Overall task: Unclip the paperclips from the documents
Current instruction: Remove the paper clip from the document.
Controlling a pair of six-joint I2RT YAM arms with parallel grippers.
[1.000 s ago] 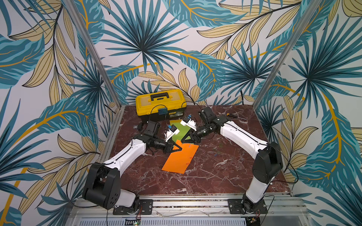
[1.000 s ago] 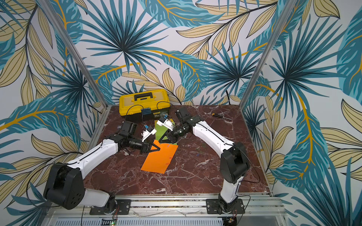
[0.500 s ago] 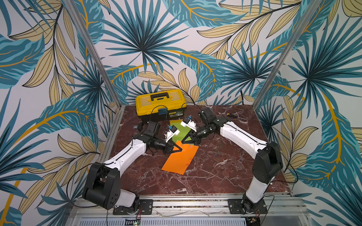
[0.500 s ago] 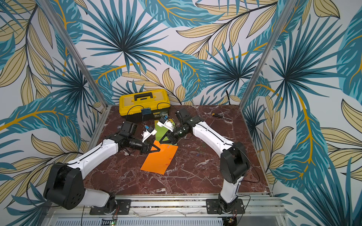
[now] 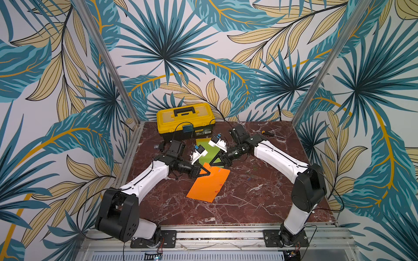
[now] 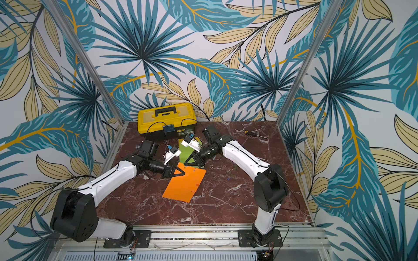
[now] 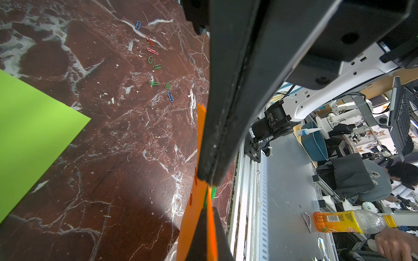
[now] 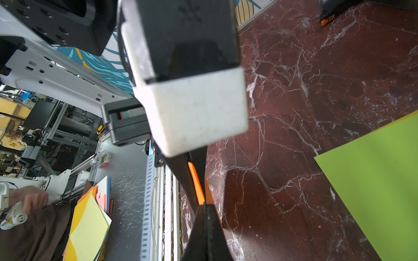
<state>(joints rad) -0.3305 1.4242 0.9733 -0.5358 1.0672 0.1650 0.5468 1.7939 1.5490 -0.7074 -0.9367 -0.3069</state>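
The bench (image 5: 248, 203) is dark red-brown marble veined with white. The walls (image 5: 165, 56) carry teal and tan palm leaves on a pale ground. At the bench's far edge the toolbox (image 5: 185, 116) is yellow with a black handle and base. One sheet is orange (image 5: 209, 185), another lime green (image 5: 207, 153). Loose paperclips (image 7: 156, 66) are blue, red, pink and green. A green paperclip (image 7: 213, 192) sits on the orange sheet's edge.

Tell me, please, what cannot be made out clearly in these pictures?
- Right gripper: whether it pinches the green paperclip on the orange sheet; its own tips cover the clip's end in the left wrist view.
- Lime sheet: partly covered by the wrist cameras in both top views, cut off by the frame edge in both wrist views.
- Loose paperclips: clear in the left wrist view, too small to count in both top views.
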